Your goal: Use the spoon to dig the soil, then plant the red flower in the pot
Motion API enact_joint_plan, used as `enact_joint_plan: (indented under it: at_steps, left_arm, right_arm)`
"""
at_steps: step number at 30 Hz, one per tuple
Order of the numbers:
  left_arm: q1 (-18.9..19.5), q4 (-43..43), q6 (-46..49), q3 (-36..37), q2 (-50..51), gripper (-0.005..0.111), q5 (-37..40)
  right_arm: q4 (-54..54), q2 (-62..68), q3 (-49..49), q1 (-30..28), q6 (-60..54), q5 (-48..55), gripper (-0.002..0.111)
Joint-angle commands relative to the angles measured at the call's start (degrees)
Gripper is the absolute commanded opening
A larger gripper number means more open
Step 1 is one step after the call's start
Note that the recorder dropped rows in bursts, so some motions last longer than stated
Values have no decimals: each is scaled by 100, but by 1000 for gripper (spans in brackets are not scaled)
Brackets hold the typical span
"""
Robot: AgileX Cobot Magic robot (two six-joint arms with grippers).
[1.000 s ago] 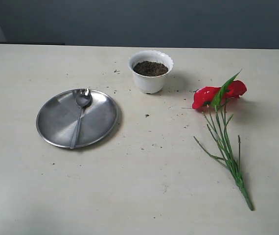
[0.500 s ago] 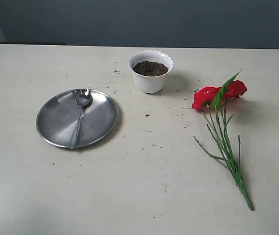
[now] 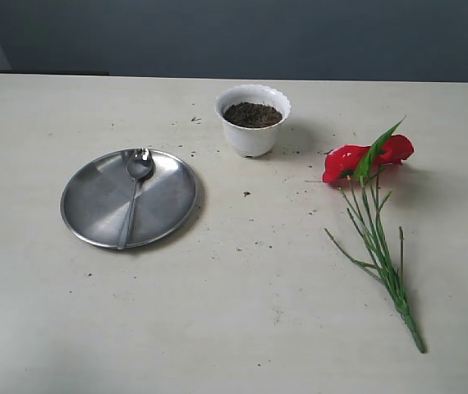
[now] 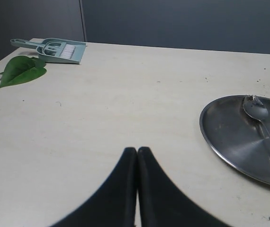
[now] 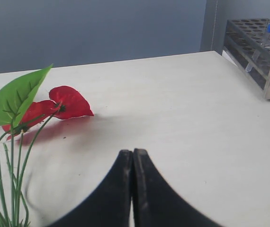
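The white scalloped pot (image 3: 253,131) stands at the back middle of the table, filled with dark soil (image 3: 252,114). To its left the steel spoon (image 3: 133,194) lies across a round steel plate (image 3: 94,205), its bowl pointing away from the front edge. The red flower (image 3: 368,158) lies flat on the right, its green stems (image 3: 382,254) running toward the front. Neither arm shows in the exterior view. My left gripper (image 4: 137,151) is shut and empty above bare table, with the plate (image 4: 229,137) and spoon (image 4: 258,116) off to one side. My right gripper (image 5: 133,153) is shut and empty, near the flower (image 5: 54,106).
Dark soil crumbs (image 3: 246,194) are scattered on the table around the pot. A small dustpan with brush (image 4: 54,49) and a loose green leaf (image 4: 21,71) lie far off in the left wrist view. A test-tube rack (image 5: 260,52) stands at the table's edge in the right wrist view.
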Motion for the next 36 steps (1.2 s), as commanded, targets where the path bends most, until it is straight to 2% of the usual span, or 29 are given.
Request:
enact_joint_plan:
  at_steps: [1,27,36]
  left_arm:
    - [1,31,8,30,-35,0,-109]
    - [1,136,8,30,-35,0,-120]
    - [1,162,8,30,-35,0,-120]
  right_arm:
    - [4,-21,13,-24,-3,-28,-1]
    - [-8,-21,13,-24,-3,-62,-1]
    - [882,-21,13,-24,-3,-1381,-1]
